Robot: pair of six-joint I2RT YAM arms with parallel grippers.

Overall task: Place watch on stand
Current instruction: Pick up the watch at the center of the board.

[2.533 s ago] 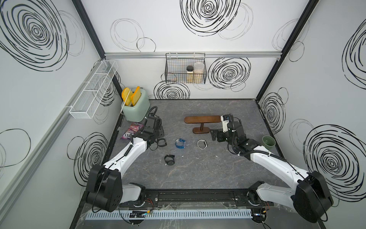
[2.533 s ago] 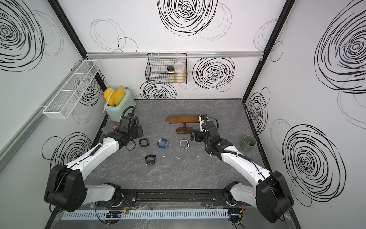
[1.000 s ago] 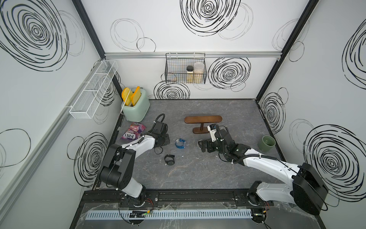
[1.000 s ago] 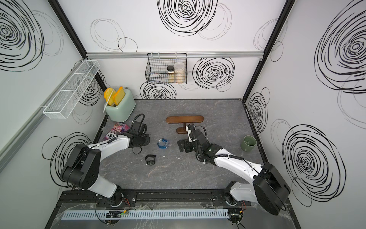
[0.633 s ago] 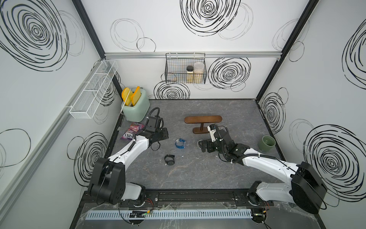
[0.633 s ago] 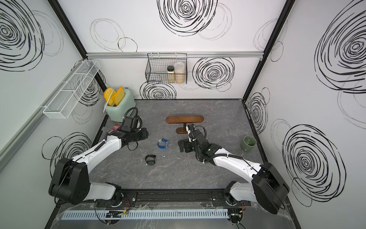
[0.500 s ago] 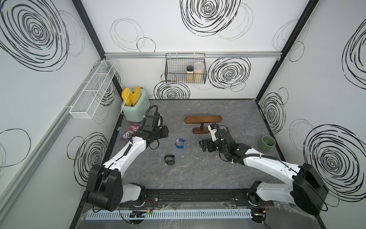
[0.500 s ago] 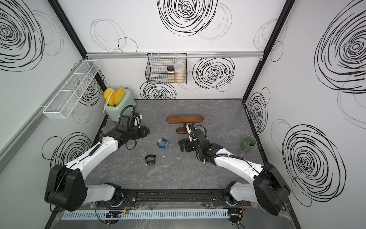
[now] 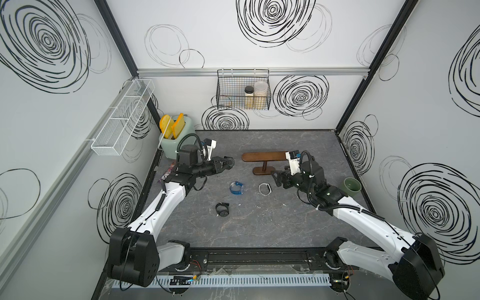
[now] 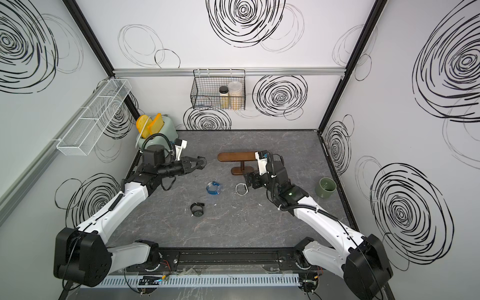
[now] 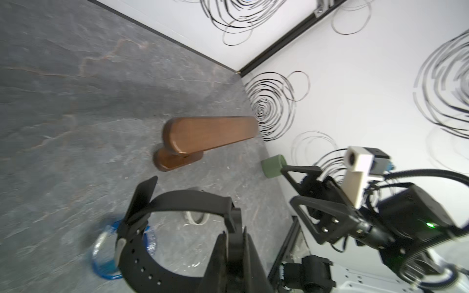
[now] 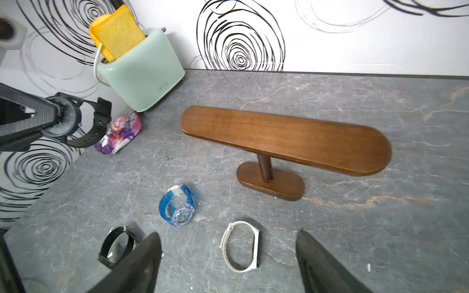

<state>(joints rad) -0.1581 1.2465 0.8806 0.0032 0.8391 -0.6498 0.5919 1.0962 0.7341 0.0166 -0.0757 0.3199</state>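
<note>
left fingers (image 12: 30, 119) pinch black watch (image 12: 66, 118) at case, good spot; light, strap loop floppy. right fingers (image 12: 137, 261) open, empty. stand (image 9: 262, 156) bare.

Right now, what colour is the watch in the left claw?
The watch is black; the right wrist view shows it best.

ahead of the held watch (image 9: 230, 161) pinched at the left gripper (image 9: 226, 164) fingertips, free room ran to the near rounded end of the stand (image 9: 263, 156), nothing between. the right gripper (image 9: 275, 179) crowded the stand's base and far end. between its spread fingers (image 12: 137, 263) lay the white band (image 12: 241, 246); the blue watch (image 12: 177, 205) and a black watch (image 12: 115, 244) sat off one finger's outer side.
</note>
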